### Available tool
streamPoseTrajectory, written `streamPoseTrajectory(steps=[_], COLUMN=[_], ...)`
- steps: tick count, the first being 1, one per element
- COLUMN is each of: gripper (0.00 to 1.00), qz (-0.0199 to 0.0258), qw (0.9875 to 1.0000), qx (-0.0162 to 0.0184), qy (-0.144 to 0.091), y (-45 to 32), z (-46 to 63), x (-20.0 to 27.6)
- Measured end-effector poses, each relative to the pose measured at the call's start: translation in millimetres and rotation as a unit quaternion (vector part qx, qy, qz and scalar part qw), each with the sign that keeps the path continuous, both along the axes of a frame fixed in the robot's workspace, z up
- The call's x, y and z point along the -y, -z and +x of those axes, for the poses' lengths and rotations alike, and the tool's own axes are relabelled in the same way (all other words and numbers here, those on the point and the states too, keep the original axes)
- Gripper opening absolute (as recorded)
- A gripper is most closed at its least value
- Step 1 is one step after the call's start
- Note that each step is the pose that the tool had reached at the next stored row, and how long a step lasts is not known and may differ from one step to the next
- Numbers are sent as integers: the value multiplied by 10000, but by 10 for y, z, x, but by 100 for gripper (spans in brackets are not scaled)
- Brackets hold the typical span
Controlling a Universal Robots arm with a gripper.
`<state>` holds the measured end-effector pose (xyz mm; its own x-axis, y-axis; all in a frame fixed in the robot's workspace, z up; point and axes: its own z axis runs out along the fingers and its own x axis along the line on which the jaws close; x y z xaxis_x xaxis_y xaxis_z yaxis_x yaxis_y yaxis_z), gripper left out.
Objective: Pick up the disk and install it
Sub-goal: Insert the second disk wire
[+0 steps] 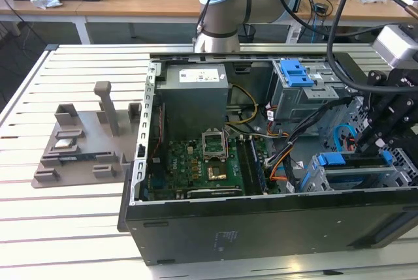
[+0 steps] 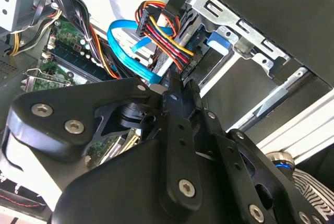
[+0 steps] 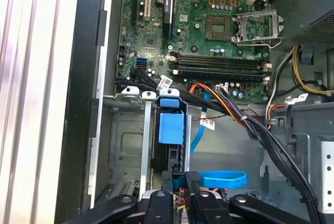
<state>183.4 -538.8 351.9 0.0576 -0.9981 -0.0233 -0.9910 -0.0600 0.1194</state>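
The disk (image 1: 353, 161) stands on edge in the metal drive cage (image 1: 326, 179) at the front corner of the open computer case, on the exterior view's right; its bright blue carrier runs along the top. In the first wrist view the disk (image 3: 171, 130) lies in the cage slot, blue tab at its far end. My black gripper (image 1: 373, 148) reaches down onto the disk's end nearest the case wall. Its fingers sit close together on either side of that end in both wrist views (image 3: 180, 182) (image 2: 175, 85), not yet shut on the disk.
A motherboard (image 1: 202, 162) covers the case floor, with a grey power supply box (image 1: 194, 91) behind it. A blue latch piece (image 1: 297, 72) tops the rear drive bay. Cable bundles (image 3: 245, 119) and a blue flat cable (image 3: 222, 179) run beside the cage. A grey fixture (image 1: 81, 143) stands on the slatted table.
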Motion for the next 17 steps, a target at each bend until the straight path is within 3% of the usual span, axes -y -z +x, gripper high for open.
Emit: streamPoseTrajectory(steps=[5, 6, 9, 12, 17], gripper=[22, 16, 16, 16, 16], qz=[7, 9, 13, 2, 1], qw=[10000, 10000, 10000, 10000, 10000], qx=[0, 0, 0, 0, 0], qy=[0, 0, 0, 0, 0], y=[0, 0, 1, 65, 68], z=[0, 0, 0, 0, 0], x=[0, 0, 0, 1, 20])
